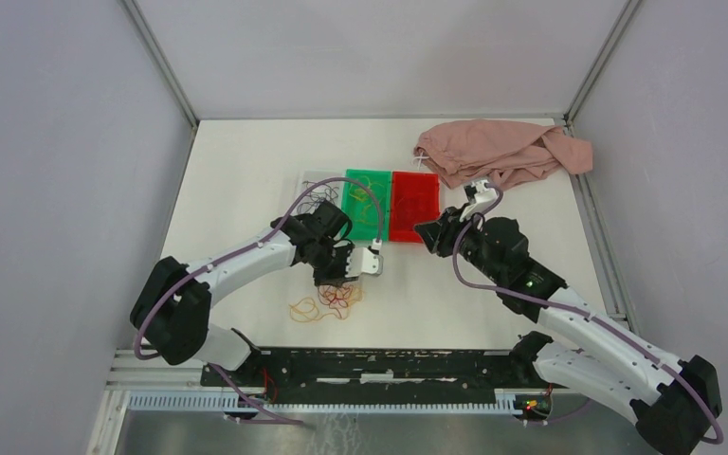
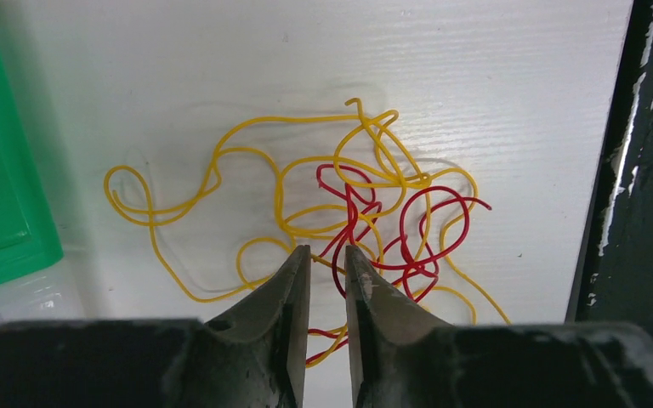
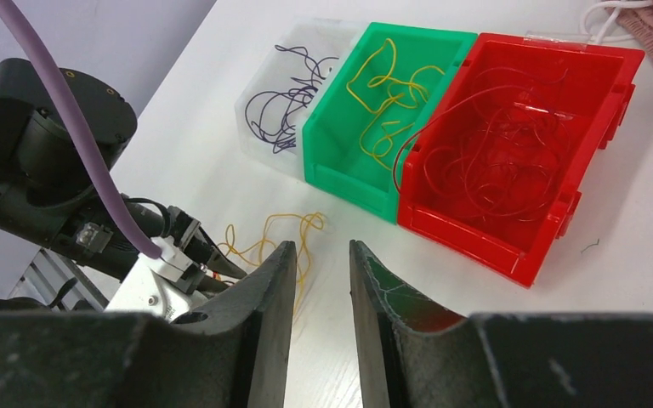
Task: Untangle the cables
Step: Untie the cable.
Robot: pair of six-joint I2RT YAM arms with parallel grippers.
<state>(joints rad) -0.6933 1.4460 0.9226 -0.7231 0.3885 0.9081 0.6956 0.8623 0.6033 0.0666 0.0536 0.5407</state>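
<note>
White table (image 2: 493, 68) carries tangled cables (image 2: 349, 212) beneath the left tool (image 2: 327, 253).

On the white table (image 1: 237, 180), 3 bins stand touching in a row near the middle: clear bin (image 1: 318, 182), green bin (image 1: 370, 174), red bin (image 1: 415, 176). A pink cloth (image 1: 502, 152) lies bunched at the far right corner. The left gripper (image 1: 337, 281) hangs over yellow and red cables (image 1: 327, 305) by the near edge. The right gripper (image 1: 424, 228) is beside the red bin.

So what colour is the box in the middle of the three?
Bright green. The middle box shows best in the right wrist view, between a clear box and a red one.
</note>
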